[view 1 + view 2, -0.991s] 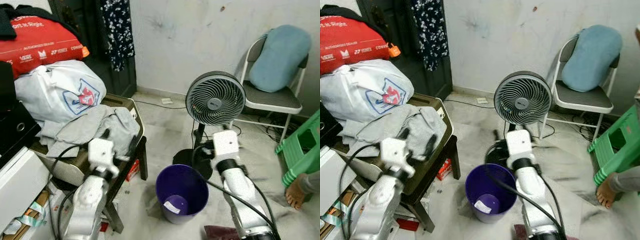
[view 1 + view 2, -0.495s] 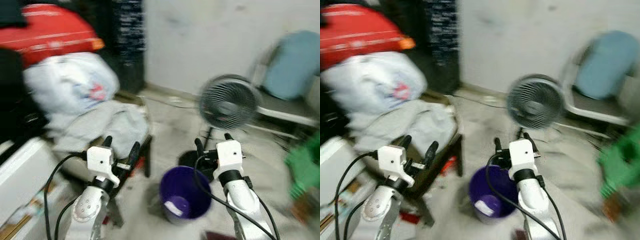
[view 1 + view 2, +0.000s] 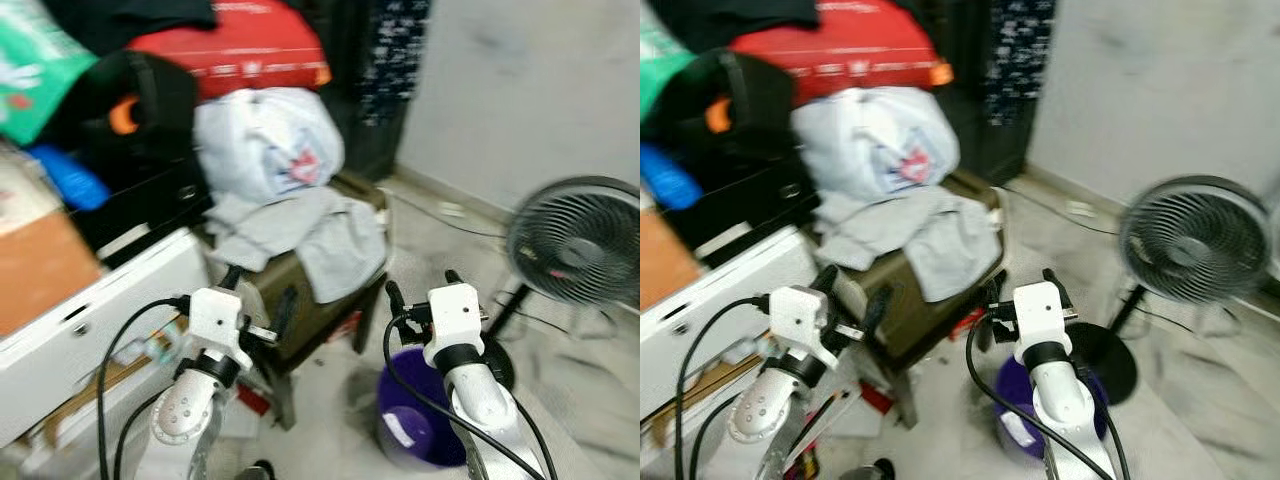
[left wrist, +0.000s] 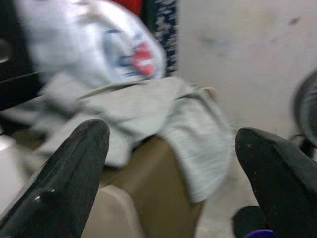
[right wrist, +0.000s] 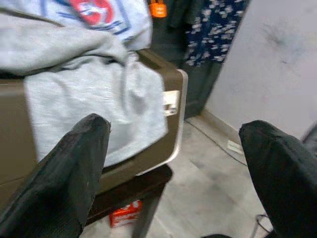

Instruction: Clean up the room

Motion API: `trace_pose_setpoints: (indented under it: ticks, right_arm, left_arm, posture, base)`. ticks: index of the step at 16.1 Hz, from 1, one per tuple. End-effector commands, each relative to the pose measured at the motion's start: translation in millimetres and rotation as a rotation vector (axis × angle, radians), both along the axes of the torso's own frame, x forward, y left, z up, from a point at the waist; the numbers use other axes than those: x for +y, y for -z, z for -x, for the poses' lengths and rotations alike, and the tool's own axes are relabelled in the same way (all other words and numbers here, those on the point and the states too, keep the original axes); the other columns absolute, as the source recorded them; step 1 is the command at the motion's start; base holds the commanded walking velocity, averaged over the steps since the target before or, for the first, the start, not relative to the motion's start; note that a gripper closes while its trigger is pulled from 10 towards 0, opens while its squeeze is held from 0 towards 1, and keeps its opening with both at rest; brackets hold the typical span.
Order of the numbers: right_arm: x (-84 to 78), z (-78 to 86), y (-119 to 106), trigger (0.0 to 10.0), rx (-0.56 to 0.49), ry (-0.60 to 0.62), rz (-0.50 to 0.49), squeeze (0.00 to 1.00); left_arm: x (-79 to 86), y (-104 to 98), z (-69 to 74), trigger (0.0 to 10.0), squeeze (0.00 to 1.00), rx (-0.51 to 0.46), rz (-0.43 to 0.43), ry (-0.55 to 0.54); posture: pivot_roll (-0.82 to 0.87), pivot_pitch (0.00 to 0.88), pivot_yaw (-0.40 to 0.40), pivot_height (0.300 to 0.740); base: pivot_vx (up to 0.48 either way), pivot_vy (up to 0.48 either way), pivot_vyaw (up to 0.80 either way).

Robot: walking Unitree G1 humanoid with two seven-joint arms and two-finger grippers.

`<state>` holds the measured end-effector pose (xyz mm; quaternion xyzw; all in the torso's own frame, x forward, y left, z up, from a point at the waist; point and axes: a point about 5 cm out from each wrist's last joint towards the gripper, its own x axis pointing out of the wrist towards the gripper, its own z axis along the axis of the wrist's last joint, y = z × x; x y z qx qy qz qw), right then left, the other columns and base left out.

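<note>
Both grippers held wide apart and empty before a cluttered brown table.
A crumpled grey cloth (image 3: pixel 300 235) is draped over the table (image 3: pixel 300 300); the left gripper (image 3: pixel 257 300) and right gripper (image 3: pixel 422 293) are raised near it, beside a purple plastic bin (image 3: pixel 405 430).

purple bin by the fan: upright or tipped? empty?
Upright: the purple bin stands on the floor with its mouth facing up. Not empty: a pale scrap lies inside. The fan stands beside it.

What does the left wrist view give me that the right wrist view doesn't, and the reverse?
Left wrist view alone: the rim of the purple bin.
Right wrist view alone: a small red box on the floor under the case, and an orange tag.
Shared: the grey cloth draped over the brown hard case, the white printed bag, and an open gripper ahead, left gripper and right gripper.
</note>
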<state>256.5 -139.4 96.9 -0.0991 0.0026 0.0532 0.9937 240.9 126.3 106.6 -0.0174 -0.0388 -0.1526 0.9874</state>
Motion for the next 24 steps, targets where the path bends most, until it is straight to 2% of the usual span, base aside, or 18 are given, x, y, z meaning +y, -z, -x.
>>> trace_pose_setpoints:
  ticks: [1,7,10,13,15,17,24]
  right_arm:
    - [-1.5,0.5,-3.9,10.0,-0.005,0.007,0.003,0.00]
    - [5.0,-3.4,-0.9,10.0,0.002,0.023,-0.039,0.00]
    - [6.0,-3.5,-0.2,10.0,0.003,0.031,-0.048,0.00]
    - [5.6,-3.3,0.6,10.0,0.007,0.035,-0.056,0.00]
    - [6.4,-4.4,1.8,10.0,0.015,0.033,-0.031,0.00]
    - [6.6,-4.2,1.5,10.0,0.013,0.029,-0.047,0.00]
    - [5.4,-4.4,1.7,10.0,0.021,0.032,-0.055,0.00]
  left_arm:
    - [4.8,-1.1,0.1,10.0,0.00,0.010,-0.013,-0.041]
    - [14.0,1.2,-1.4,10.0,0.00,0.033,-0.020,-0.068]
    - [12.9,0.3,-2.8,10.0,0.00,0.028,-0.031,-0.050]
    - [11.3,0.1,-3.3,10.0,0.00,0.029,-0.039,-0.045]
    - [11.3,0.1,-3.4,10.0,0.00,0.030,-0.047,-0.046]
    - [11.1,0.0,-3.3,10.0,0.00,0.033,-0.047,-0.047]
    - [9.7,0.6,-3.8,10.0,0.00,0.042,-0.045,-0.044]
  posture:
    - [-0.04,0.093,-0.017,0.740]
    - [-0.01,0.086,0.009,0.740]
    - [-0.02,0.088,0.017,0.740]
    - [-0.02,0.092,0.018,0.740]
    - [-0.02,0.095,0.016,0.740]
    - [-0.02,0.099,0.013,0.740]
    - [-0.02,0.106,0.011,0.740]
  base:
    - [0.000,0.000,0.80]
    - [0.000,0.000,0.80]
    - [0.000,0.000,0.78]
    - [0.000,0.000,0.00]
    - [0.000,0.000,0.80]
    - [0.000,0.000,0.80]
    - [0.000,-0.037,0.00]
